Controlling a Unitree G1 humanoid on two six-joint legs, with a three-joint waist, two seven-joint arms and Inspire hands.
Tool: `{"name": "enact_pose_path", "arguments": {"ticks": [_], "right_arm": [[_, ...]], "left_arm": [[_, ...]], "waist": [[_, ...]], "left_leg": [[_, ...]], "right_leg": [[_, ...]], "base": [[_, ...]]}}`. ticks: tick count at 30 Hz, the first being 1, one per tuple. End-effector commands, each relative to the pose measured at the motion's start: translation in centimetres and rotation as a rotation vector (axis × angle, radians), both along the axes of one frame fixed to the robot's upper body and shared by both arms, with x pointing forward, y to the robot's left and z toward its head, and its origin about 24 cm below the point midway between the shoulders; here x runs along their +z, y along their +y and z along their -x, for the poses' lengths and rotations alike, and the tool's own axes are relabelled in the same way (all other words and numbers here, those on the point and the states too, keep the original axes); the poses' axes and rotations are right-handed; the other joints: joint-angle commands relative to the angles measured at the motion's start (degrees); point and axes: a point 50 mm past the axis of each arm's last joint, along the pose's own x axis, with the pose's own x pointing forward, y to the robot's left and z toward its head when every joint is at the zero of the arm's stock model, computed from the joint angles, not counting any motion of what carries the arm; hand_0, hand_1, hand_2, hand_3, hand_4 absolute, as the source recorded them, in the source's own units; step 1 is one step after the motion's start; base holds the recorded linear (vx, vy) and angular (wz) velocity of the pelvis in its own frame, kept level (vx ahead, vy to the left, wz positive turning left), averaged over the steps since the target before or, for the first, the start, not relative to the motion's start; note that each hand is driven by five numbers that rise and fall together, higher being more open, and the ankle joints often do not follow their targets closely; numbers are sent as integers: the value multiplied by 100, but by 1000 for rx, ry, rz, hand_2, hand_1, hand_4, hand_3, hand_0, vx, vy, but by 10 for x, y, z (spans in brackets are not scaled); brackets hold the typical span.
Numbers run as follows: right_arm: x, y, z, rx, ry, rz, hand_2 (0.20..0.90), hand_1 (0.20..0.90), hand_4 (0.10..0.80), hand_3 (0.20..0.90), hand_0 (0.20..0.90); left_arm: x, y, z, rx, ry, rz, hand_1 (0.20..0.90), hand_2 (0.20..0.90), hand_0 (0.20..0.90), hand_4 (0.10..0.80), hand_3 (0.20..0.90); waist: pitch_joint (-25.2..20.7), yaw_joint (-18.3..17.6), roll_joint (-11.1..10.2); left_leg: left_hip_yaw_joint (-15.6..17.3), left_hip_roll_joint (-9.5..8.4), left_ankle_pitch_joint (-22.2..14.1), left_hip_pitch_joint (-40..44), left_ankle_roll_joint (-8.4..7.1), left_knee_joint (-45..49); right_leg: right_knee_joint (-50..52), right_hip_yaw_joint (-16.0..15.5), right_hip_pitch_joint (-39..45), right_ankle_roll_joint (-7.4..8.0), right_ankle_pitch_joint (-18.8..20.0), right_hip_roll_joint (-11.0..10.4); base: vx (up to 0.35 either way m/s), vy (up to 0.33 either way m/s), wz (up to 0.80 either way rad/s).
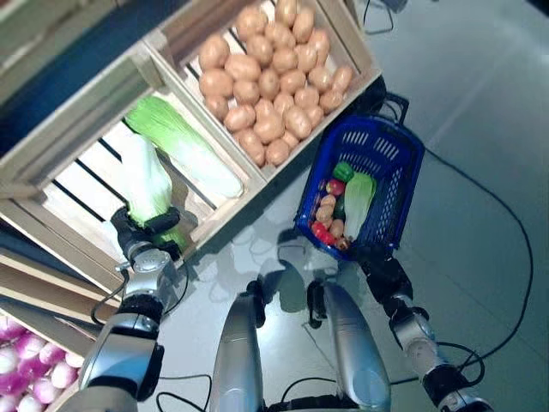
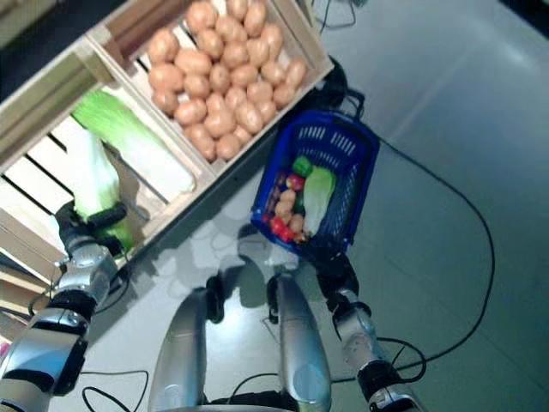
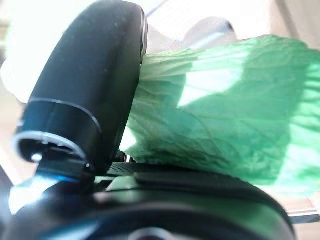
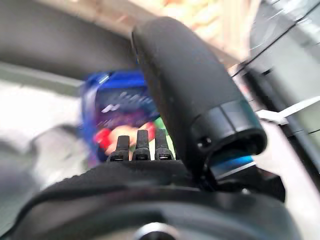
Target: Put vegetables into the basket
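My left hand [image 1: 144, 236] is shut on the leafy end of a pale green napa cabbage [image 1: 147, 180], which stands over the slatted wooden crate [image 1: 81, 193]. In the left wrist view the thumb [image 3: 85, 90] presses on the green leaves [image 3: 225, 110]. A blue basket [image 1: 405, 153] sits to the right of the crates and holds a cabbage [image 1: 358, 202], a green pepper [image 1: 343, 170], red pieces and small potatoes. My right hand [image 1: 386, 275] is at the basket's near end with its fingers [image 4: 137, 147] spread, holding nothing.
A second napa cabbage [image 1: 184, 146] lies in the same crate. The neighbouring crate [image 1: 347, 34] is full of potatoes [image 1: 270, 77]. Purple onions [image 1: 26, 360] show at the lower left. Grey floor lies to the right of the basket.
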Motion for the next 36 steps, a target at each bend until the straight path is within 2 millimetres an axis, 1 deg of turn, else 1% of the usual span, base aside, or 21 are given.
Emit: {"name": "enact_pose_path", "arguments": {"ticks": [1, 2, 4, 6, 7, 8, 9, 10, 12, 15, 17, 19, 20, 21, 23, 25, 28, 30, 33, 35, 36], "right_arm": [[8, -10, 11, -75, -84, 58, 900, 900, 800, 900, 900], [8, -6, 13, -71, -79, 51, 900, 900, 800, 900, 900], [12, -2, 14, -85, -103, 28, 900, 900, 800, 900, 900], [19, 5, 15, -48, -147, 10, 900, 900, 800, 900, 900], [21, 7, 15, -34, -163, 5, 900, 900, 800, 900, 900], [28, 13, 14, -2, -206, -6, 900, 900, 800, 900, 900], [29, 15, 14, 8, -217, -8, 900, 900, 800, 900, 900], [36, 21, 13, 37, -259, -6, 900, 900, 800, 900, 900], [46, 29, 11, 92, -338, 3, 900, 900, 800, 900, 900], [58, 35, 10, 158, -428, 43, 900, 900, 800, 900, 900], [70, 35, 10, 221, -508, 147, 900, 900, 800, 900, 900], [89, 33, 7, 278, -594, 368, 900, 900, 800, 900, 900], [94, 30, 6, 286, -614, 440, 900, 900, 800, 900, 900], [101, 24, 3, 287, -627, 499, 900, 900, 800, 900, 900], [112, 13, -3, 285, -640, 526, 900, 900, 800, 900, 900], [117, 11, -7, 295, -652, 497, 900, 900, 800, 900, 900], [123, 16, -12, 318, -670, 379, 900, 900, 800, 900, 900], [124, 22, -13, 331, -681, 289, 900, 900, 800, 900, 900], [126, 32, -9, 376, -722, 167, 900, 900, 800, 900, 900], [129, 44, -8, 420, -756, 65, 900, 900, 800, 900, 900], [129, 46, -8, 431, -766, 43, 900, 900, 800, 900, 900]], "left_arm": [[-1, 1, 14, 52, -142, -40, 300, 300, 300, 400, 300], [-8, -9, 18, 22, -140, -48, 300, 300, 300, 400, 300], [-13, -26, 23, -21, -145, -96, 300, 300, 300, 400, 300], [-15, -41, 28, -63, -162, -151, 300, 300, 300, 400, 300], [-15, -44, 29, -72, -168, -163, 300, 300, 300, 400, 300], [-13, -52, 33, -88, -195, -196, 300, 300, 300, 400, 300], [-12, -53, 34, -91, -202, -205, 300, 300, 300, 400, 300], [-9, -57, 37, -103, -234, -234, 300, 300, 300, 400, 300], [-1, -63, 41, -130, -284, -284, 300, 300, 300, 400, 300], [6, -68, 43, -176, -311, -360, 300, 300, 300, 400, 300], [15, -69, 42, -228, -322, -419, 300, 300, 300, 400, 300], [26, -72, 40, -311, -328, -509, 300, 300, 300, 400, 300], [29, -73, 39, -337, -334, -531, 300, 300, 300, 400, 300], [34, -72, 38, -367, -341, -542, 300, 300, 300, 400, 300], [44, -73, 34, -418, -363, -559, 300, 300, 300, 400, 300], [49, -76, 31, -455, -393, -573, 300, 300, 300, 400, 300], [60, -87, 27, -494, -437, -653, 300, 300, 300, 400, 300], [61, -95, 27, -519, -456, -702, 300, 300, 300, 400, 300], [61, -106, 30, -566, -479, -775, 300, 300, 300, 400, 300], [62, -117, 30, -609, -495, -820, 300, 300, 300, 400, 300], [62, -119, 30, -618, -499, -832, 300, 300, 300, 400, 300]], "waist": [[-1181, 76, 297], [-1273, 104, 315], [-1416, 153, 346], [-1584, 205, 376], [-1614, 219, 384], [-1725, 265, 399], [-1740, 274, 402], [-1834, 312, 404], [-1963, 375, 386], [-2107, 426, 371], [-2208, 475, 350], [-2331, 546, 314], [-2361, 564, 302], [-2409, 583, 284], [-2477, 613, 250], [-2510, 623, 226], [-2548, 649, 209], [-2573, 649, 203], [-2603, 646, 197], [-2634, 653, 191], [-2640, 653, 188]], "left_leg": [[390, -365, -123, 986, 519, -789], [370, -364, -57, 1223, 512, -1007], [328, -373, 53, 1609, 509, -1397], [271, -392, 169, 1973, 509, -1820], [257, -398, 206, 2077, 508, -1938], [215, -419, 273, 2261, 506, -2184], [202, -424, 297, 2318, 505, -2257], [175, -438, 384, 2571, 498, -2589], [116, -448, 500, 2806, 489, -2968], [63, -447, 618, 3016, 485, -3342], [14, -440, 701, 3142, 481, -3600], [-31, -424, 810, 3293, 464, -3920], [-44, -416, 848, 3347, 460, -4038], [-44, -405, 893, 3411, 451, -4182], [-66, -381, 966, 3499, 436, -4402], [-94, -375, 945, 3476, 420, -4402], [-102, -373, 937, 3434, 416, -4402], [-53, -356, 919, 3451, 434, -4402], [71, -330, 874, 3520, 461, -4402], [78, -327, 833, 3542, 472, -4402], [75, -328, 826, 3547, 474, -4402]], "right_leg": [[-1238, -54, 964, -188, 524, -62], [-1485, -95, 1231, -178, 568, -53], [-1933, -161, 1666, -139, 671, -29], [-2422, -202, 2080, -93, 802, 11], [-2560, -214, 2198, -82, 845, 27], [-2855, -234, 2418, -51, 929, 55], [-2934, -239, 2481, -44, 957, 64], [-3304, -272, 2765, -11, 1067, 103], [-3700, -314, 3022, 30, 1224, 142], [-4071, -329, 3241, 69, 1385, 186], [-4342, -333, 3381, 94, 1497, 217], [-4635, -359, 3524, 136, 1629, 251], [-4729, -366, 3568, 147, 1669, 264], [-4837, -381, 3623, 166, 1714, 282], [-5034, -410, 3718, 195, 1807, 316], [-5225, -439, 3799, 214, 1906, 329], [-5256, -422, 3741, 240, 1934, 328], [-5256, -410, 3748, 244, 1946, 330], [-5256, -405, 3796, 239, 1933, 331], [-5256, -399, 3815, 238, 1910, 343], [-5256, -395, 3820, 239, 1907, 345]], "base": [[119, -86, 1], [105, -84, 0], [110, -86, 6], [95, -74, 14], [82, -74, 5], [53, -61, -1], [76, -86, 0], [51, -87, 2], [32, -106, 13], [10, -69, 15], [-3, -70, 8], [-7, -82, 11], [-5, -76, 10], [-11, -74, 11], [-19, -74, 17], [-42, -62, 13], [-56, -45, 0], [-7, -32, -3], [5, -11, 0], [2, -13, -2], [7, -22, -5]]}}
